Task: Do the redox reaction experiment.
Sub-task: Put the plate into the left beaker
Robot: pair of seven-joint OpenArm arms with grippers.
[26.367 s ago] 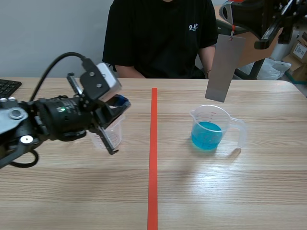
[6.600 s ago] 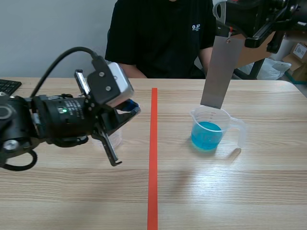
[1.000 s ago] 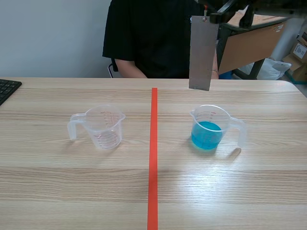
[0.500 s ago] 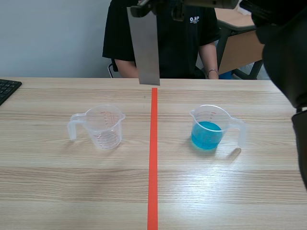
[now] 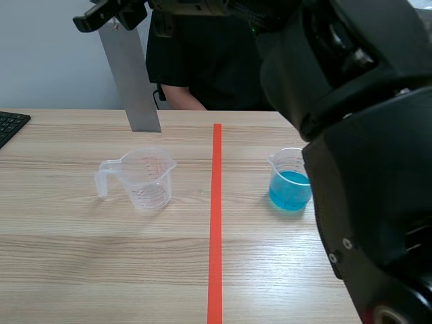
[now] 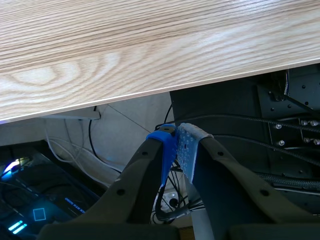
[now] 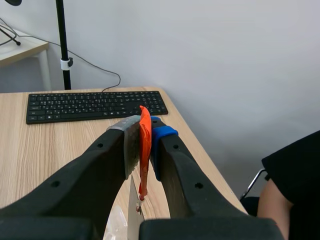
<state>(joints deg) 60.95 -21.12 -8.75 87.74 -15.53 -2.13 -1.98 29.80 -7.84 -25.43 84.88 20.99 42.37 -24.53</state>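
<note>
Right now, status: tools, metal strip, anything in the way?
Right tool shut on orange tag of metal strip. Left tool shut, empty, off table edge. Strip hangs above empty cup. Right arm partly hides blue cup.

Scene view faces across the table [image 5: 101, 270], slightly downward. Left wrist view looks down past its edge, close. Right wrist view, raised, shares the keyboard [image 5: 10, 125] and plate [image 5: 131, 81] with the scene view's left.
</note>
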